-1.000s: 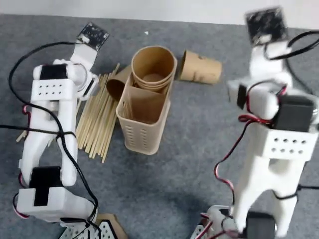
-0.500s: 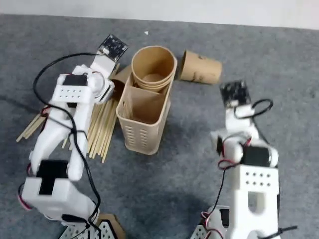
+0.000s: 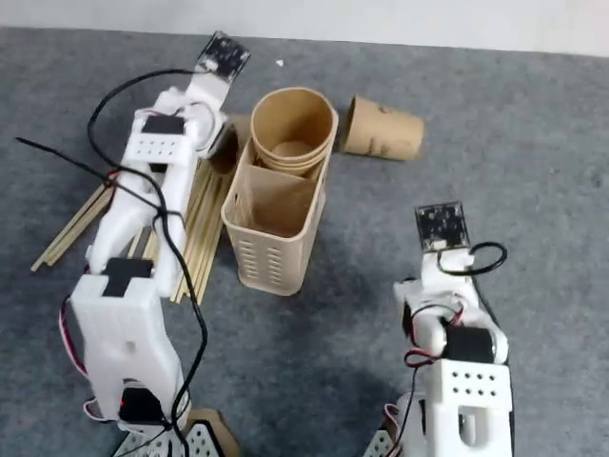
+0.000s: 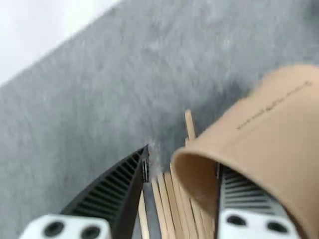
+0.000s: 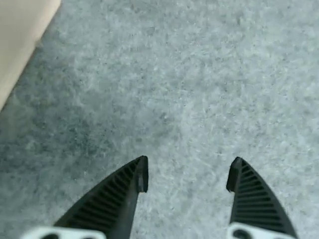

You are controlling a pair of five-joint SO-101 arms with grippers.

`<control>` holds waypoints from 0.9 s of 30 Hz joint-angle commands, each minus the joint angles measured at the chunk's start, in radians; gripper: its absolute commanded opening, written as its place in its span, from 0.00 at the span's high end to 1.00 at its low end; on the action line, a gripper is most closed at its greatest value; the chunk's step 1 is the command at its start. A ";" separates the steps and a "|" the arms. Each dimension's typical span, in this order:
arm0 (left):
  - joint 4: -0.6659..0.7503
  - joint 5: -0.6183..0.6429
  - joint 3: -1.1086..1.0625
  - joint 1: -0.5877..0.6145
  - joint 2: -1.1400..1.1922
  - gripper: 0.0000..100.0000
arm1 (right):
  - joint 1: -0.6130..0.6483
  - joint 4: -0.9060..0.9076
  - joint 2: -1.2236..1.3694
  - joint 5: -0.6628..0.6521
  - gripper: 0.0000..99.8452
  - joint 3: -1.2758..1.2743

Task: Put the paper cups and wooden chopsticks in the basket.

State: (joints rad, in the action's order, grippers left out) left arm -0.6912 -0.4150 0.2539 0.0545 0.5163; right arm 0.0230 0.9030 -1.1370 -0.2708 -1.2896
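Nearest the arms' bases, the right gripper (image 5: pixel 189 174) hung with its jaws apart over bare table (image 3: pixel 533 171), just off a corner of the basket (image 3: pixel 271 257), holding nothing. Beside the basket's left wall lay the chopsticks (image 3: pixel 198 233), fanned loose.

Farther on, the left gripper (image 4: pixel 182 162) stood spread at the mouth of a tipped cup (image 4: pixel 259 139). That cup lay on the chopsticks' far ends, close against the basket. One finger seemed to sit inside the lip and the other outside, though I could not be sure. A pinch on that thin wall could buckle it, or the cup could roll off as the jaws met. Lifting might drag sticks along or knock the basket, whose far compartment already held nested cups (image 3: pixel 293 129).

Beyond, a far cup (image 3: pixel 383 129) lay on its side, well apart from both grippers. A nudged basket could send it rolling.
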 commanded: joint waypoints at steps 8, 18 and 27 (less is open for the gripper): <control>-0.115 0.006 0.414 -0.065 0.246 0.89 | 0.039 -0.019 -0.030 0.009 0.74 -0.016; -0.486 0.006 0.901 -0.027 0.357 1.00 | 0.039 -0.067 -0.031 0.009 0.74 -0.076; -0.898 0.009 1.345 0.044 0.321 1.00 | 0.039 -0.137 -0.031 0.009 0.74 -0.150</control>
State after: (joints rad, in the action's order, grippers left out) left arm -1.4415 -0.4135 1.4323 0.0882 0.8907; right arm 0.0552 0.8293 -1.1584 -0.2708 -1.4139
